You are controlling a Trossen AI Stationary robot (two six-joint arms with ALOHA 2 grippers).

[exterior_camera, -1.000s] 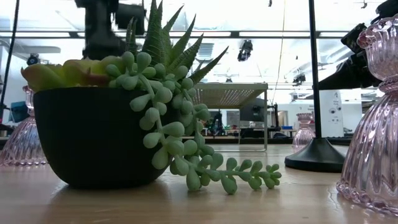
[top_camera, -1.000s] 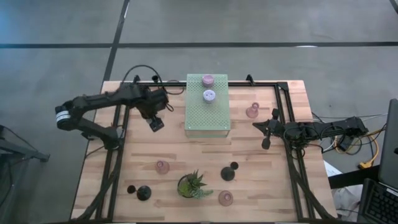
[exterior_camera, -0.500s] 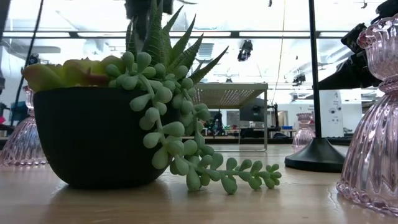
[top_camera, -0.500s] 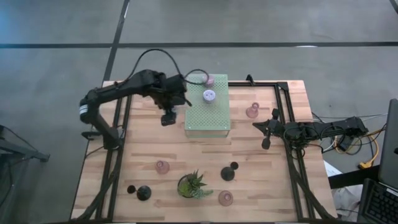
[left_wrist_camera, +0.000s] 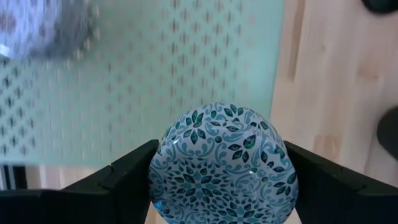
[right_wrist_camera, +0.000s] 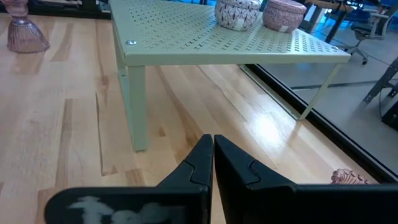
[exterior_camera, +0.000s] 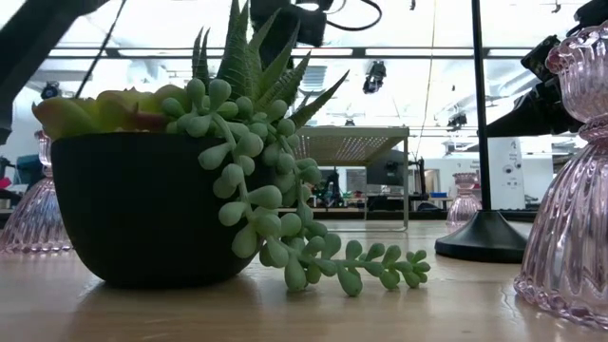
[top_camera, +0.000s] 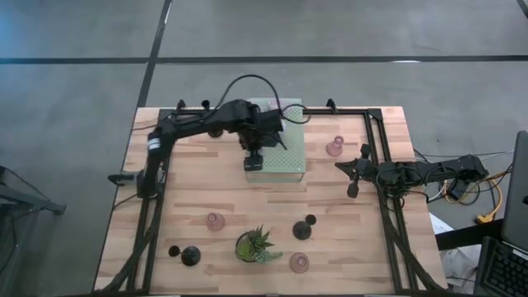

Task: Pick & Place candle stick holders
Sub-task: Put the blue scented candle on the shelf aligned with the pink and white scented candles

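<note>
Holder carried over the perforated box

Left gripper (top_camera: pixel 255 160) hangs above the pale green perforated box (top_camera: pixel 289 153), over the box's near-left part, its arm reaching in from the table's left side and bent sharply at the elbow. In the left wrist view its two dark fingers (left_wrist_camera: pixel 124 180) stand wide and clamp a squat, round patterned holder (left_wrist_camera: pixel 224 165) with a blue-green leaf motif, so the jaws are closed on that piece, not empty. Directly under the held holder lies the box's perforated top; the box edge and bare wood of the table (left_wrist_camera: pixel 323 93) sit just beside it. Another holder (left_wrist_camera: pixel 43 28) shows blurred farther along the same box top. The move ahead looks like a shift farther right over the box and a lowering onto it, and the thing to watch is that the holder sits close to the box's edge.

Right gripper (right_wrist_camera: pixel 212 163) rests near the table's right rail, well apart from the box, fingers pressed together and empty; its view shows two squat holders (right_wrist_camera: pixel 261 12) standing on the box's far end.

Pink glass holders (top_camera: pixel 334 148) and black holders (top_camera: pixel 303 229) stand on the table, most of them beyond the box's near edge around the potted plant (top_camera: pixel 256 246).
</note>
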